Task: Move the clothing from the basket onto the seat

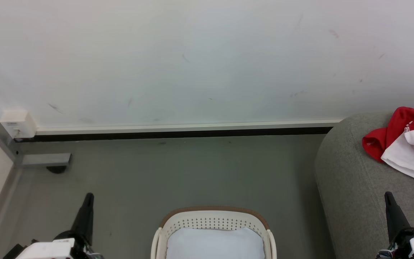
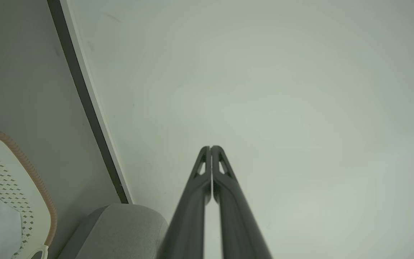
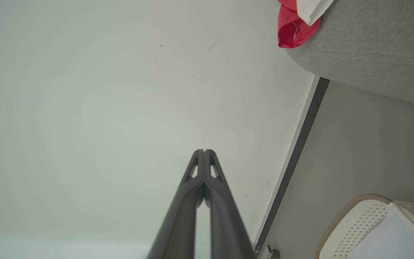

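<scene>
Partly cropped: basket [image 1: 210, 210], seat [image 1: 350, 172], garment [image 1: 403, 138] | left end effector [image 1: 89, 197], right end effector [image 1: 388, 196] pressed together

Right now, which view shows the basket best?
Head view: the basket sits centred, brown rim, both sides and pale cloth inside visible, though cropped below. Each wrist view catches one corner at its frame edge.

We keep our left pincer [image 1: 89, 196] low at the near left, its two long dark fingers [image 2: 192, 205] pressed together tip to tip and pointing toward the far side. Our right pincer [image 1: 388, 195] mirrors it at the near right, likewise closed and gripping nothing.
</scene>
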Robot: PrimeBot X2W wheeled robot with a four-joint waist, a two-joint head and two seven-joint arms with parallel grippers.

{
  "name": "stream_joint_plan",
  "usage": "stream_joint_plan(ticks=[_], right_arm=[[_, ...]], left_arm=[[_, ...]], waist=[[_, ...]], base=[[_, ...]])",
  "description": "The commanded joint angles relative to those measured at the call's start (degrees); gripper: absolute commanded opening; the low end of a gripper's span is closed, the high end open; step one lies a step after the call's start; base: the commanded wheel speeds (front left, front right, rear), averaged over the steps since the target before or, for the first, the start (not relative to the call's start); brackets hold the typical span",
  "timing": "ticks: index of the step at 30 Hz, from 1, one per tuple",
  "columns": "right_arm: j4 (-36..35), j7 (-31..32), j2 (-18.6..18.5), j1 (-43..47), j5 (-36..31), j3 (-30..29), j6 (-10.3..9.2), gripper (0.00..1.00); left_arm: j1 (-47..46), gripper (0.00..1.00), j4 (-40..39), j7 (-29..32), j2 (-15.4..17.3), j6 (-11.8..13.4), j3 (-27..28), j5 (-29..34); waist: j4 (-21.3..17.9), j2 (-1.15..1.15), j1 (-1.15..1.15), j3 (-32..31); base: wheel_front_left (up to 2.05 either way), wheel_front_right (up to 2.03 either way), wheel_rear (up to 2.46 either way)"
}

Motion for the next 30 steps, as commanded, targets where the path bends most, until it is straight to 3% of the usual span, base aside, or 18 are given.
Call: stream_joint_plan(ticks=[1,30], right_arm=[[-0.32,0.21,-0.44,-0.72,0.08,-0.20,-0.12,0.00],[-0.31,0.20,-0.44,-0.71,0.09,-0.19,-0.12,0.00]], left_arm=[[-0.51,0.00,-0.14,0.23,0.06,-0.10,0.21,-0.79],[-0.49,0.00,-0.15,0.21,0.06,-0.10,0.18,-0.81]], waist=[[0.00,0.00,0.00,0.00],[0.00,0.00,0.00,0.00]], base=[[0.00,0.00,0.00],[0.00,0.00,0.00]])
